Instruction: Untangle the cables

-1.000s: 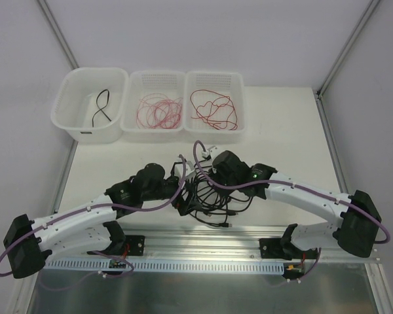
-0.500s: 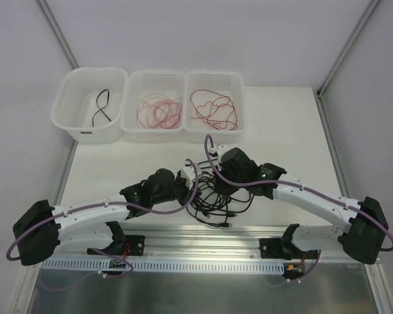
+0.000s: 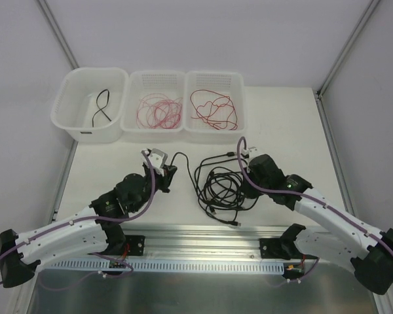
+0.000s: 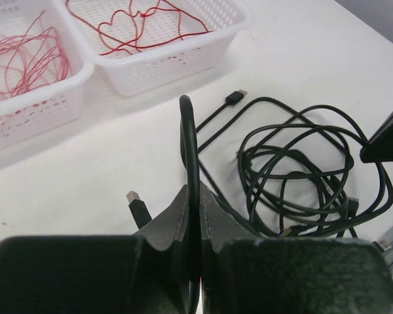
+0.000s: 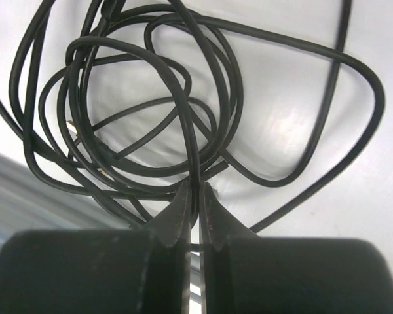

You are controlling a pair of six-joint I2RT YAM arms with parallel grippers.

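Now, black cables [image 3: 223, 186]: loose overlapping coils with small plug ends, lying on the white surface [image 3: 281, 131] between the two arms, near its front edge.
Left end effector [image 4: 194, 196]: fingers pinched narrow on a single black strand [image 4: 187, 118] that arches up out of them; a flat plug [image 4: 136, 204] lies just beside.
Right end effector [image 5: 195, 190]: clamped narrow on one loop at the right side of the black cables.
Far edge: solid white plastic tub [image 3: 85, 127] holding a short black lead [image 3: 102, 104]; white perforated basket [image 3: 154, 132] with pinkish-red wires [image 3: 160, 111]; second perforated basket [image 3: 213, 134] with a red wire [image 3: 213, 108].
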